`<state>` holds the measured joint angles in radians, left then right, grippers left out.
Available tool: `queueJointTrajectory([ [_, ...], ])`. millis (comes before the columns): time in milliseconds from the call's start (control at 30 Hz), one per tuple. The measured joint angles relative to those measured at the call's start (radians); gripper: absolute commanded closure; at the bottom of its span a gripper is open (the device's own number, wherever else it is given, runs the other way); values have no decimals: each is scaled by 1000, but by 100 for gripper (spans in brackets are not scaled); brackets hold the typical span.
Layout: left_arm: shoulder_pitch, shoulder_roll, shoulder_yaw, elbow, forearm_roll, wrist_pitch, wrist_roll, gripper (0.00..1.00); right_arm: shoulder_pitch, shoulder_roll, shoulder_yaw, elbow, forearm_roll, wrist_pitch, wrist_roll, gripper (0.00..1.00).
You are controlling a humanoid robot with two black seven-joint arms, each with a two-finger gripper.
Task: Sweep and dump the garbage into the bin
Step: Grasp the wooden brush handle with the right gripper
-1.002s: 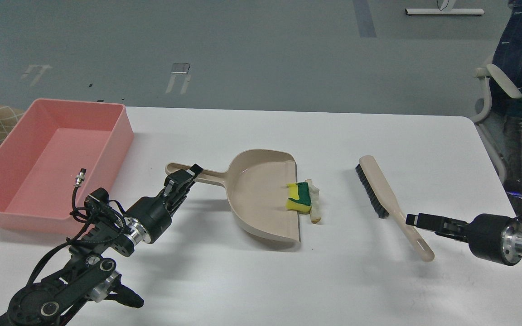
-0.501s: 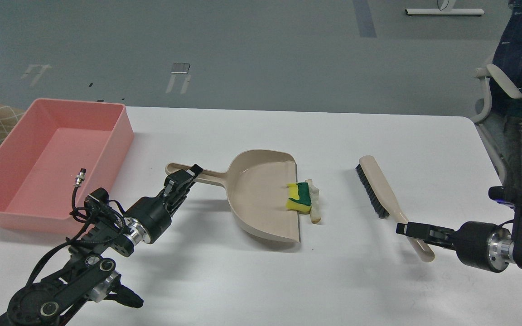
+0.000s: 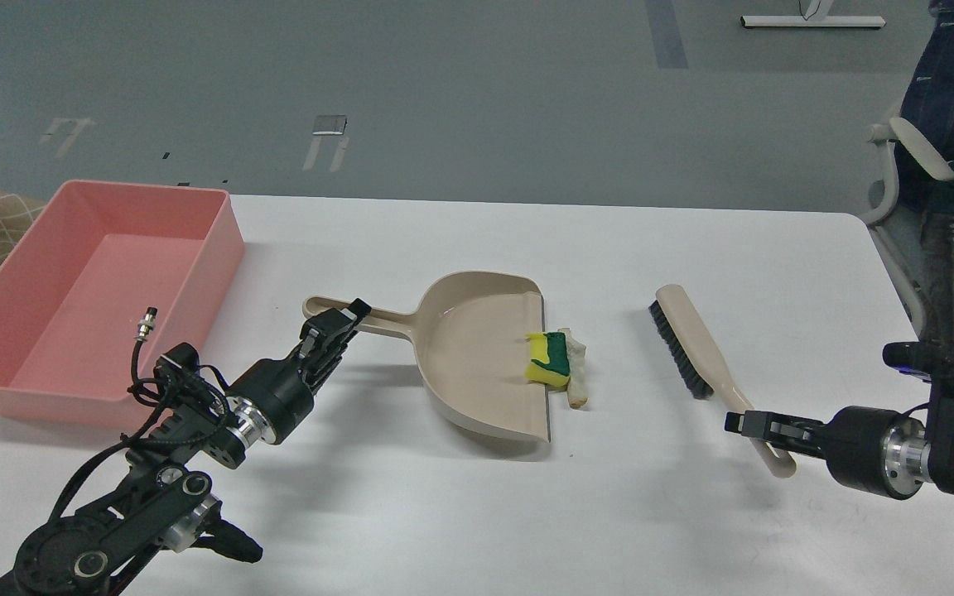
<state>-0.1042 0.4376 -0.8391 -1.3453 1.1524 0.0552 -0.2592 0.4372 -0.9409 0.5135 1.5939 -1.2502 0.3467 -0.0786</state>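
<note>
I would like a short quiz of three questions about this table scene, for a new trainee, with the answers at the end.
1. True or false: the pink bin already holds the sponge.
2. Which lies between the dustpan and the right gripper? A) brush B) bin C) chair
3. Fill in: the left gripper is at the dustpan's ____.

Key: 1. False; the sponge sits at the dustpan's lip beside the bread slice. 2. A. 3. handle.

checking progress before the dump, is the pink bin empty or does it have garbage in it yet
Empty. The pink bin shows only bare floor; the sponge and bread slice sit at the dustpan lip.
</note>
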Motion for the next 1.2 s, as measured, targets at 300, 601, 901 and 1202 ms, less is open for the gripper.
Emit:
queueJointTrajectory([
  [300, 0, 0, 0, 0, 0, 0, 0, 100, 1, -3, 7, 8, 1, 1, -6, 100],
  [601, -3, 14, -1, -2, 0, 0, -14, 100, 4, -9, 28, 38, 3, 9, -16, 100],
  [901, 3, 19, -1, -16, -2, 0, -22, 100, 0, 16, 29, 37, 59, 51, -9, 100],
  [1202, 4, 20, 0, -17, -2, 0, -23, 100, -4, 80, 31, 31, 198, 58, -6, 100],
])
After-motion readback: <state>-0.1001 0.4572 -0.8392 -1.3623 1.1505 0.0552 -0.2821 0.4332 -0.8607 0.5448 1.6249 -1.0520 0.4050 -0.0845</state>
